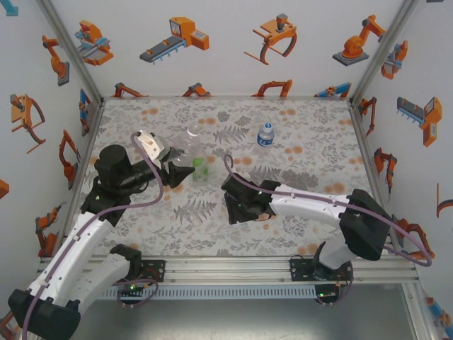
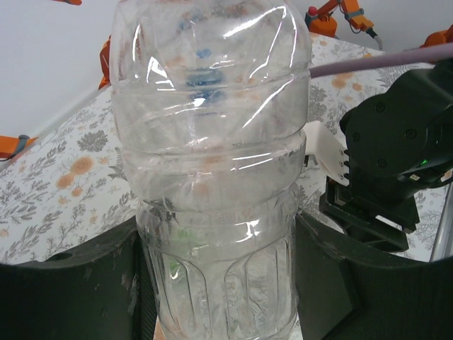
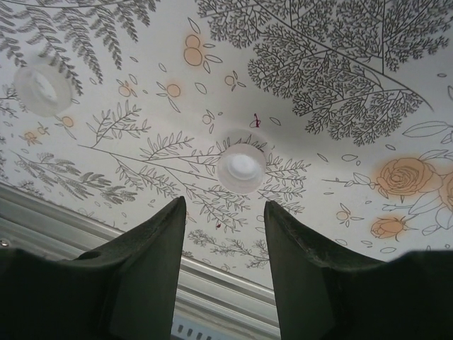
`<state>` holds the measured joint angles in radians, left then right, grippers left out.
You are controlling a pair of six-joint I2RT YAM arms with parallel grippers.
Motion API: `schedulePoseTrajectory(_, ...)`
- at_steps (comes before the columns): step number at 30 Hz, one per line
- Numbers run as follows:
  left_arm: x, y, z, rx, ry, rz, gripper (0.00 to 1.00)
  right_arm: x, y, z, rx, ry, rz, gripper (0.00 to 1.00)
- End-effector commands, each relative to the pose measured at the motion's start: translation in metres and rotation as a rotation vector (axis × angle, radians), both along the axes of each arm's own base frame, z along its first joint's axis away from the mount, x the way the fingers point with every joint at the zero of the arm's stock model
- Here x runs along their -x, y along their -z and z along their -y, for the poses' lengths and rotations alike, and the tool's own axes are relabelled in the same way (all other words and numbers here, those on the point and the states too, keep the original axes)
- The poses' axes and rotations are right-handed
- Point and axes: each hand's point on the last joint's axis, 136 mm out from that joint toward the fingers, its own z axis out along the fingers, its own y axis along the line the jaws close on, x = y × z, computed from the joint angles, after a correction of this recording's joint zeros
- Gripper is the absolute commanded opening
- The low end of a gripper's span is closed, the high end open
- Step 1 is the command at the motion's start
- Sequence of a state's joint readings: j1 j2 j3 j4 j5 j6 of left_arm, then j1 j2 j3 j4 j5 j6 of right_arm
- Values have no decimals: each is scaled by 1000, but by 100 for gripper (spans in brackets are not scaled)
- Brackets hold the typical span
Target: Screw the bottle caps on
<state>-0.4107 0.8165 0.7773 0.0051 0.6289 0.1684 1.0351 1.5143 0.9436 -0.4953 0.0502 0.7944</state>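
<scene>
My left gripper [image 2: 223, 283] is shut on a clear ribbed bottle [image 2: 212, 142] that is held upright above the floral mat, one dark finger on each side of its lower body. A faint green shows low in that bottle [image 1: 198, 161]. A small bottle with a blue label [image 1: 265, 134] stands alone farther back. My right gripper [image 3: 225, 204] points down at the mat with its fingers open and nothing between them. One white bottle cap [image 3: 242, 168] lies just beyond its fingertips. A second bottle cap [image 3: 42, 90] lies off to the left.
The right arm's black wrist [image 2: 396, 163] hangs close on the right of the held bottle. An aluminium rail [image 3: 212, 283] runs along the table's near edge just behind the right fingers. Side walls [image 1: 78, 92] with robot stickers close in the floral mat [image 1: 311, 163].
</scene>
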Motion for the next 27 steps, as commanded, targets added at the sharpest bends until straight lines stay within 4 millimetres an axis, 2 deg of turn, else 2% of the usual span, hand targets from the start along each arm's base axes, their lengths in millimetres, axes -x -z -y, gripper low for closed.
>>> schedulePoseTrajectory(1, 5, -16, 1, 12, 26, 69, 0, 3, 7, -4, -20, 22, -19, 46)
schedulePoseTrajectory(10, 5, -16, 2, 11, 36, 59, 0, 0, 13, -5, -13, 27, -13, 42)
schedulePoseTrajectory(27, 8, -15, 6, 15, 71, 41, 0, -1, 25, -2, 29, 37, -23, 42)
